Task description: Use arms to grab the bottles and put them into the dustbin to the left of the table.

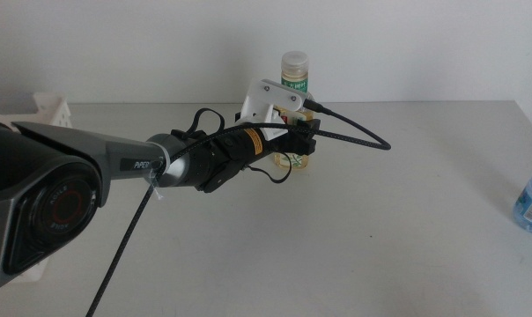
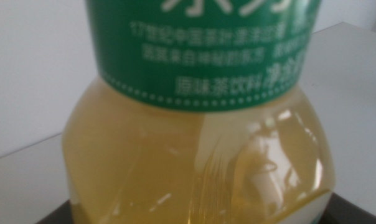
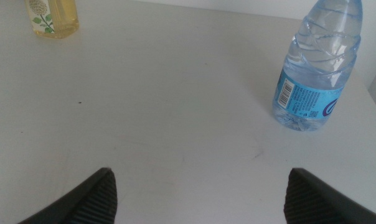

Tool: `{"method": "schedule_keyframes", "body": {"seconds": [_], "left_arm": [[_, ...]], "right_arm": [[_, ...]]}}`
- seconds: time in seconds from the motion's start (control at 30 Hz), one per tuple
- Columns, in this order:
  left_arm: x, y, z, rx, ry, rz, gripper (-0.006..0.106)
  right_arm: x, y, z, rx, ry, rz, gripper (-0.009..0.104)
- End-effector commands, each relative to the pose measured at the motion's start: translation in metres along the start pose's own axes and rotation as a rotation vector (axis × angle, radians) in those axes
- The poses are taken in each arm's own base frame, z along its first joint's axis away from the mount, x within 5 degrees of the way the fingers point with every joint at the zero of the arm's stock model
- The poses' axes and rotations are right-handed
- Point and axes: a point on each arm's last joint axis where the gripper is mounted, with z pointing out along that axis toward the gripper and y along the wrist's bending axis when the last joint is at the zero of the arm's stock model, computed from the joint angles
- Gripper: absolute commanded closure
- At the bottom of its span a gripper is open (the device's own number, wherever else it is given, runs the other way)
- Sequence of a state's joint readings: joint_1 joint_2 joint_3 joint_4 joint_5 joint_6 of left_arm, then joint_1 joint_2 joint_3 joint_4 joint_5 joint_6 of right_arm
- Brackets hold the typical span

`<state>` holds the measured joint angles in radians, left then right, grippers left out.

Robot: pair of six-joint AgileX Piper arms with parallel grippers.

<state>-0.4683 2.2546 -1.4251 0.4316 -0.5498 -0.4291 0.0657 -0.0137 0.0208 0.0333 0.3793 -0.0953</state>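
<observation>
We are starting at our left gripper [image 1: 294,145], near the centre of the middle view: it is sitting right at the tea bottle [image 1: 295,84], but our wrist housing is covering the fingers there, and in our left wrist view the bottle [image 2: 200,137] is filling nearly the whole frame, with only dark slivers at the lower corners. So we cannot tell whether the fingers are clamping the bottle or merely flanking it. The bottle is standing upright on the table [image 1: 398,229], toward the upper middle of the frame.

Our right gripper [image 3: 197,193] is waiting with its jaws spread wide and empty, and the water bottle [image 3: 317,68] is standing in the upper right of that view.

The dustbin [image 1: 48,110] is showing at the far left edge, largely behind our left arm.

We are judging the risks as follows: the rounded lower body could slip if the pinch is weak, and the black cable [image 1: 354,132] looping past the bottle could snag or nudge it during a lift.
</observation>
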Motion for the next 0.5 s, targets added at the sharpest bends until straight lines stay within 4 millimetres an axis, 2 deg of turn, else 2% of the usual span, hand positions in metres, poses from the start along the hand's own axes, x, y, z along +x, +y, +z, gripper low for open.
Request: {"method": "schedule_keyframes", "body": {"seconds": [0.0, 0.17, 0.47], "left_arm": [[-0.047, -0.007, -0.009, 0.04, -0.149, 0.017, 0.102], [-0.064, -0.01, -0.019, 0.03, -0.138, 0.051, 0.102], [-0.12, -0.02, -0.055, 0.013, -0.098, 0.143, 0.102]], "right_arm": [[-0.007, -0.001, -0.002, 0.016, -0.086, -0.015, 0.013], [-0.007, -0.001, -0.002, 0.016, -0.086, -0.015, 0.013], [-0.007, -0.001, -0.002, 0.016, -0.086, -0.015, 0.013]]}}
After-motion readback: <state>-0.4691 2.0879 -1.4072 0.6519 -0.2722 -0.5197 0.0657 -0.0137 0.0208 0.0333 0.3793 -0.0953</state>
